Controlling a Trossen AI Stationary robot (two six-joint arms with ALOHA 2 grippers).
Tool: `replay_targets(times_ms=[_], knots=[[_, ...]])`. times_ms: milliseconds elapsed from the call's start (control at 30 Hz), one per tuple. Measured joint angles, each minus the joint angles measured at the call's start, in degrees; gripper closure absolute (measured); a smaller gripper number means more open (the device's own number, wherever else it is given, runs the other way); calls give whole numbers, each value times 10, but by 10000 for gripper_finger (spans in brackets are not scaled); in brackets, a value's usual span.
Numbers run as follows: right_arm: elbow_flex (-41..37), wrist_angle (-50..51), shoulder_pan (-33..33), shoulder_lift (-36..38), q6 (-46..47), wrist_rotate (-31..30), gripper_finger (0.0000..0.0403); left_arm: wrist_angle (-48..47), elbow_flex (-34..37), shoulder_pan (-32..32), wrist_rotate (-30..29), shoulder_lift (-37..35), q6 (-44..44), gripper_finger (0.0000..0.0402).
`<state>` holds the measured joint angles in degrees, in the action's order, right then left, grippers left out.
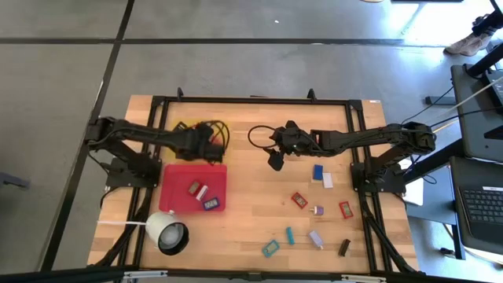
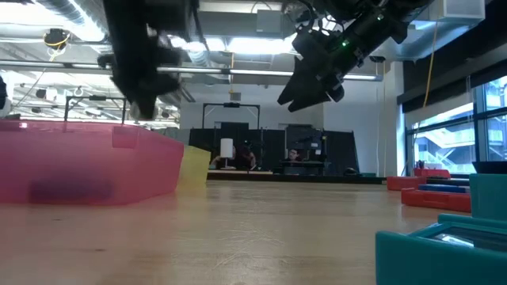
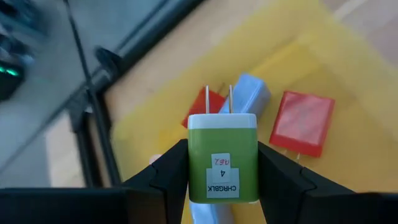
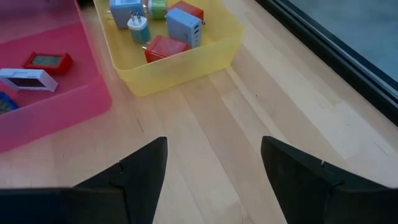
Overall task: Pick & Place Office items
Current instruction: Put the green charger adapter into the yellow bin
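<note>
Step in hand: placing. My left gripper (image 3: 222, 177) hangs over the yellow tray (image 3: 348, 74), its fingers pinching a green charger (image 3: 222, 155) by the sides, prongs pointing away from the wrist.

Next move, as I judge it: lower a little and spread the fingers so the charger drops among the pieces already there, not onto the tray's rim.

Right gripper (image 4: 214, 165): fingers spread wide, nothing between them, waiting above bare table (image 4: 249, 112) near the middle.

Yellow tray, contents: a red block (image 3: 303, 122), a second red piece (image 3: 202, 106) and a pale blue block (image 3: 249, 94); the right wrist view also shows a small white-and-teal plug (image 4: 138, 26).

Red tray (image 1: 174, 196), just beside the yellow one: three small flat pieces (image 1: 203, 193).

Still loose on the table, right half: about nine items, among them a blue block (image 1: 318, 172), red pieces (image 1: 299, 200) and teal pieces (image 1: 270, 248).
</note>
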<state>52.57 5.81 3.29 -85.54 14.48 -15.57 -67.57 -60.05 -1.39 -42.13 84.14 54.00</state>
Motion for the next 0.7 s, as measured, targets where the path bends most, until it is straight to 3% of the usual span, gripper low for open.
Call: replay_targets(times_ms=[367, 700], knots=[[0, 2, 0, 0, 0, 12, 140, 242, 103, -143, 155, -20, -178, 252], [0, 9, 0, 0, 0, 32, 140, 318, 129, -167, 203, -20, -233, 241]])
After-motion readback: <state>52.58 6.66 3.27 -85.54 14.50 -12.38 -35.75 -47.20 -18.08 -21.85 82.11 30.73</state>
